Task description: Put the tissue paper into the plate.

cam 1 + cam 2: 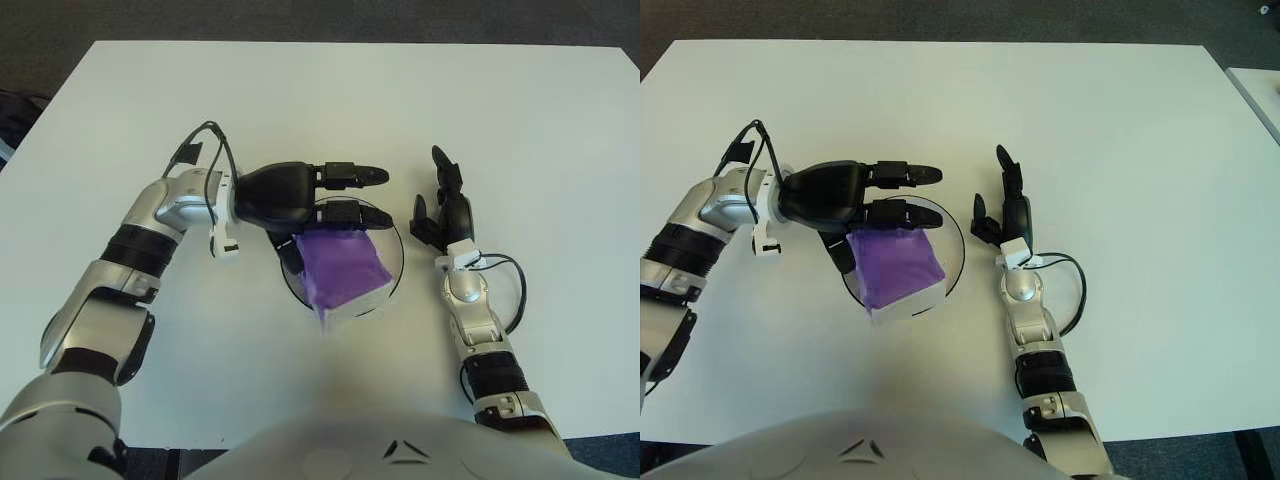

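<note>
**Tissue pack sitting in plate, left hand open above it**

Left eye: purple plastic tissue pack [345,265] lies inside the round clear black-rimmed plate [393,275] on the white table [330,100]. Left hand [325,200] over the plate's far-left rim, fingers spread, gripping nothing. Dark carpet beyond the table.

Right eye: right hand [1005,212] just right of the plate, fingers loosely extended, empty.
</note>
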Controlling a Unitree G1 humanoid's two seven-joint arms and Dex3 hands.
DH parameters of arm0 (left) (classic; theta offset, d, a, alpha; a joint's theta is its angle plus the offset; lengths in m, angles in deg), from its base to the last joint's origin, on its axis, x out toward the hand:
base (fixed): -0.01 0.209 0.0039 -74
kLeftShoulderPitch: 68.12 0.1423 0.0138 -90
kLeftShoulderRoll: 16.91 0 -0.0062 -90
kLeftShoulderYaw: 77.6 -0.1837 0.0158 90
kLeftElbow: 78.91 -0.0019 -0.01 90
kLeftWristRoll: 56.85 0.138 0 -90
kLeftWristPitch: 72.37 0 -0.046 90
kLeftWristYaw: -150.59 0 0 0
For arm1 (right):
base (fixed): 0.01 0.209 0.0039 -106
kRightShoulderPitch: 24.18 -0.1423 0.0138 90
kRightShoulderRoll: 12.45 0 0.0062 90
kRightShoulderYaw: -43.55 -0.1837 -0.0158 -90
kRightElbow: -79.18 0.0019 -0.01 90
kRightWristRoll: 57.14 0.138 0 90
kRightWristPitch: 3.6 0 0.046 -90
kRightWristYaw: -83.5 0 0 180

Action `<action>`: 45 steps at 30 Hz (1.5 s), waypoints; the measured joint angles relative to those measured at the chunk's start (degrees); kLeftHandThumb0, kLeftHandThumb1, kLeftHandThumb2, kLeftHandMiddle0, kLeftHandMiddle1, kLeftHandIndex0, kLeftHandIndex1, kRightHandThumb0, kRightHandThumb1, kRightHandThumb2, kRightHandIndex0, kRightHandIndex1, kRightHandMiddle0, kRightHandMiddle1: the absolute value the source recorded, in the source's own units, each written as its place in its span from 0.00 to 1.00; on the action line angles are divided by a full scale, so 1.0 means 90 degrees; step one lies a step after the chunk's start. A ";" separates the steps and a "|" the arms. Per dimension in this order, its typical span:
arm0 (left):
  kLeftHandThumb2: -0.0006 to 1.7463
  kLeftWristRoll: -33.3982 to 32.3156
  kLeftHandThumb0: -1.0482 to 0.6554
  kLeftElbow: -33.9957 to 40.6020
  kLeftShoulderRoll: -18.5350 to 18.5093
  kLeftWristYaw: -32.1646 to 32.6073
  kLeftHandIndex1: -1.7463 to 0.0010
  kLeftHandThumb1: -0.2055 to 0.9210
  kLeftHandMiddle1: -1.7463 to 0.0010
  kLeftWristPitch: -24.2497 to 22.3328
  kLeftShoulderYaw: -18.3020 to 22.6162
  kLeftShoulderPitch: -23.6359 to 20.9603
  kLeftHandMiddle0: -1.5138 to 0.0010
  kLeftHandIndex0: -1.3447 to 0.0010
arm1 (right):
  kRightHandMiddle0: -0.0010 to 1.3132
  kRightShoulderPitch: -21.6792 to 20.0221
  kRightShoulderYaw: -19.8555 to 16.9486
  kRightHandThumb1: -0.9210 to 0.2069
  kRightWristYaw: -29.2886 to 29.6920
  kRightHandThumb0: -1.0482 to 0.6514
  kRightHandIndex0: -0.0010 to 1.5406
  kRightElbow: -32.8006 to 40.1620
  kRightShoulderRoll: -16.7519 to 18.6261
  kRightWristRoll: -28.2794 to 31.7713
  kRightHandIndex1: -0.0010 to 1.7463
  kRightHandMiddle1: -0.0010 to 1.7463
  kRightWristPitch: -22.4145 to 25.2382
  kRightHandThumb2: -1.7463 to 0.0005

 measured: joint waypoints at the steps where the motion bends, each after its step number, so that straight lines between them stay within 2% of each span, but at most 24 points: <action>1: 0.40 0.0062 0.00 -0.0024 0.0023 0.0028 0.83 1.00 1.00 0.0023 0.0033 -0.0001 1.00 1.00 | 0.00 -0.0007 -0.0003 0.00 0.0009 0.11 0.04 -0.0010 -0.0002 0.0001 0.00 0.20 -0.0018 0.50; 16: 0.41 0.0709 0.00 -0.0088 0.0132 0.0448 0.88 1.00 1.00 0.0090 0.0452 0.0000 1.00 1.00 | 0.00 -0.0166 -0.0066 0.00 0.0043 0.14 0.04 -0.0232 -0.0018 0.0069 0.00 0.18 -0.0120 0.49; 26: 0.37 0.1081 0.00 -0.0087 0.0134 0.0733 0.90 1.00 1.00 0.0050 0.0598 -0.0001 1.00 1.00 | 0.00 -0.0180 -0.0078 0.00 -0.0120 0.13 0.01 -0.0248 -0.0025 0.0195 0.00 0.14 -0.0141 0.50; 34: 0.34 0.1119 0.00 -0.0075 0.0130 0.0880 0.90 1.00 1.00 -0.0230 0.0634 0.0001 1.00 1.00 | 0.00 -0.0189 -0.0076 0.00 -0.0148 0.13 0.00 -0.0264 -0.0036 0.0195 0.00 0.13 -0.0141 0.51; 40: 0.37 0.1132 0.00 -0.0076 0.0120 0.1022 0.90 1.00 1.00 -0.0546 0.0672 0.0007 1.00 1.00 | 0.00 -0.0203 -0.0076 0.00 -0.0146 0.13 0.01 -0.0287 -0.0037 0.0195 0.00 0.14 -0.0150 0.51; 45: 0.39 0.0974 0.05 -0.0317 0.0262 0.1380 0.94 1.00 1.00 -0.0937 0.0746 0.0102 1.00 1.00 | 0.00 -0.0189 -0.0082 0.00 -0.0132 0.14 0.02 -0.0234 0.0007 0.0196 0.01 0.15 0.0013 0.51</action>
